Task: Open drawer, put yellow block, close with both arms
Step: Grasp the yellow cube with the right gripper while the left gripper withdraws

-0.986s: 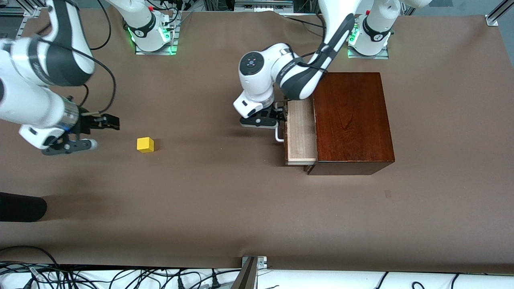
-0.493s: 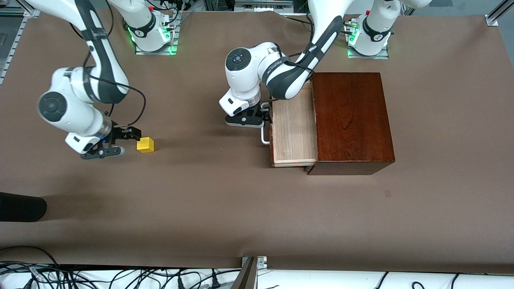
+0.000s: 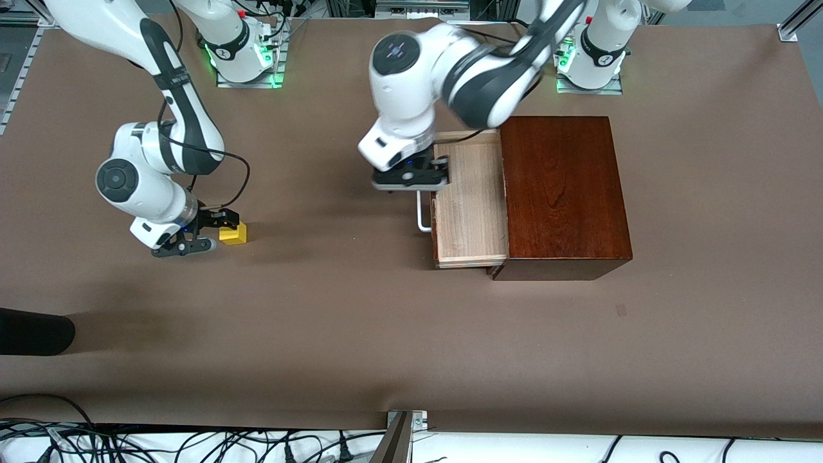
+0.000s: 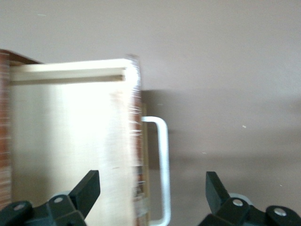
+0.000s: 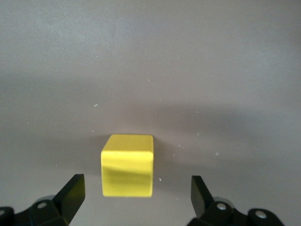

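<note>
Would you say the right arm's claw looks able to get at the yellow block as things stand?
Probably yes. The right claw is open and low, right beside the yellow block, which sits alone on the bare table, apart from both fingers, with nothing between them.

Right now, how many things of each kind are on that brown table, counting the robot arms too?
White jointed robot arms: 2, the left gripper over the drawer's front edge, the right gripper open at the block.
Dark reddish-brown wooden box: 1
Pale-wood drawer with white bar handle, pulled out: 1
Small bright yellow cube: 1
Total: 5
</note>
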{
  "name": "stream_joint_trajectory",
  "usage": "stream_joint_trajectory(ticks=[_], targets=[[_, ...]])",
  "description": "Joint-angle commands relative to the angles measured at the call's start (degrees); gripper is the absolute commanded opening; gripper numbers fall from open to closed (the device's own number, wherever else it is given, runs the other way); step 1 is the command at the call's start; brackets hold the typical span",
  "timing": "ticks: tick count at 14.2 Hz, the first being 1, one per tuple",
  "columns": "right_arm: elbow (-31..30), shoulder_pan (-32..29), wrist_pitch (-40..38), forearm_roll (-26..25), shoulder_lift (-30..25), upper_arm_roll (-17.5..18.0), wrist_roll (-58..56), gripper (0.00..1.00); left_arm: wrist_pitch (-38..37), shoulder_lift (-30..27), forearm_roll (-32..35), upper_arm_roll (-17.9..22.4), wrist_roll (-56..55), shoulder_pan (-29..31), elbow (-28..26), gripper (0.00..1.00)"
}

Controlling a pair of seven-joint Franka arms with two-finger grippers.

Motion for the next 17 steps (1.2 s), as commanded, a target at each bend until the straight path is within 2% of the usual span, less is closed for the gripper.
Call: stream_joint_trajectory(ticks=[1,4,7,9,10,12,13,15,16,17], targets=[[-0.6,0.02,2.0,1.08,0.84,0.62,0.15,1.0,-7.57,-6.77,-4.62,-0.41,4.39,6.84,-1.58,1.0],[-1.74,0.02,3.92,1.52,1.63,0.62,0.15,1.0,-13.22,-10.3,-6.75,-0.58,13.52,18.78,-1.49,1.0],[-3.41,0.02,6.66,1.52,2.16,0.62,0.15,1.0,-15.34,-12.94,-6.84,0.03,30.28,27.13,-1.49,1.0],[-3.68,0.02,6.92,1.52,2.51,0.62,0.24,0.97,-15.25,-15.65,-10.59,0.38,38.66,31.9,-3.59,1.0],[-3.68,0.02,6.92,1.52,2.6,0.62,0.15,0.89,-15.16,-17.76,-11.14,0.38,41.83,34.18,-5.69,1.0],[-3.68,0.02,6.92,1.52,3.22,0.62,0.15,0.64,-14.12,-20.84,-10.8,0.38,46.06,38.14,-9.12,1.0],[-3.68,0.02,6.84,1.52,3.22,0.62,0.24,0.46,-11.5,-23.03,-10.79,0.38,46.34,39.81,-11.57,1.0],[-2.72,0.02,6.31,1.43,2.69,0.62,-0.2,0.12,-2.9,-29.17,-10.79,-0.23,47.48,41.32,-22.09,1.0],[-1.24,0.02,5.35,1.43,2.25,0.7,-0.72,0.0,-1.81,-31.29,-10.79,-0.23,48.27,41.41,-25.02,1.0],[0.61,0.02,2.47,1.17,1.38,0.88,-1.08,0.0,-3.98,-31.4,-10.79,-0.32,47.93,41.41,-24.87,1.0]])
